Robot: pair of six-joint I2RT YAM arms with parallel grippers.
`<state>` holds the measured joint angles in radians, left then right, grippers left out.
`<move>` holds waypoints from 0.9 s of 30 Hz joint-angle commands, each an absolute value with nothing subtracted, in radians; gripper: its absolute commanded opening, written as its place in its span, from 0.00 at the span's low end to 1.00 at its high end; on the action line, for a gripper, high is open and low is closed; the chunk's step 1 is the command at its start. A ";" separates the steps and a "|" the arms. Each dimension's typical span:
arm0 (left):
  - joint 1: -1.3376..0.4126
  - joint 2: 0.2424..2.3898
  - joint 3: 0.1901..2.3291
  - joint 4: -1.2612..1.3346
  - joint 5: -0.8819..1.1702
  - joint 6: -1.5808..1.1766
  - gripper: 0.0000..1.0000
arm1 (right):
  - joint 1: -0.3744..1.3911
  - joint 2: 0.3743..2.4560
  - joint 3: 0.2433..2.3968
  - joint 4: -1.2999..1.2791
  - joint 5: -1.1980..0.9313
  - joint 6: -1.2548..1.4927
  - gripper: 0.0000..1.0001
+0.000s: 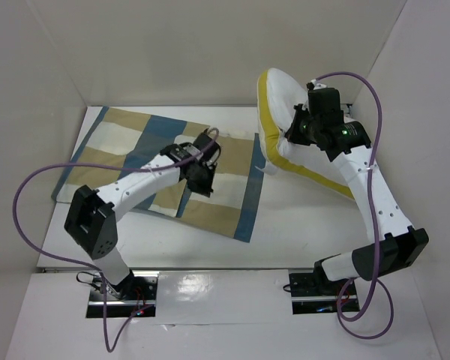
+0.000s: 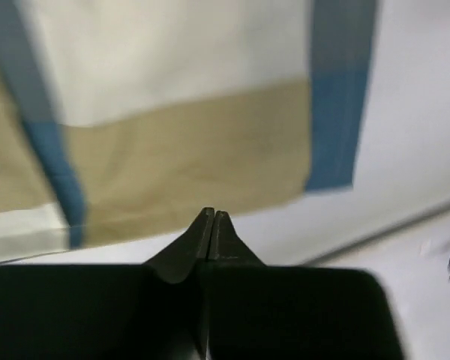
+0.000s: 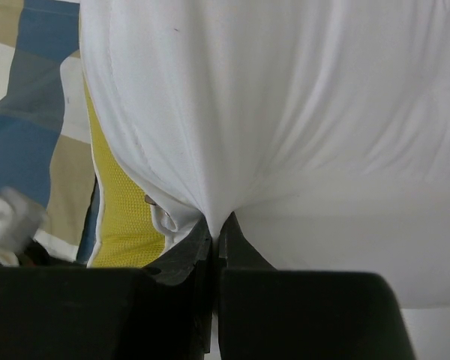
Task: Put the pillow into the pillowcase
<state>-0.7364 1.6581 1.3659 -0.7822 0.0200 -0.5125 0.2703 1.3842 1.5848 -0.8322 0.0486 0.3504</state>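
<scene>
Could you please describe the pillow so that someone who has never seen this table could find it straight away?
Look at the far right of the white table, beside the flat checked pillowcase. The pillow is the plump white bulk there, pinched by the right claw; only it has a yellow edge band.

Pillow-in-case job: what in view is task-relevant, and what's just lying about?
Job: pillow, pinched by shut right gripper; pillowcase, spread on the table, shut left gripper over it.
Just there: purple cables; white walls.
</scene>
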 commanded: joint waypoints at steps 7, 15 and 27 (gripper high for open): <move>-0.500 1.934 1.643 -0.853 -0.322 -0.634 0.80 | 0.261 1.379 1.608 -0.735 -0.020 0.345 0.00; -0.433 2.068 1.660 -0.792 -0.344 -0.577 0.76 | 0.261 1.420 1.629 -0.735 -0.031 0.336 0.00; -0.411 2.138 1.649 -0.746 -0.348 -0.568 0.63 | 0.261 1.439 1.647 -0.736 -0.041 0.336 0.00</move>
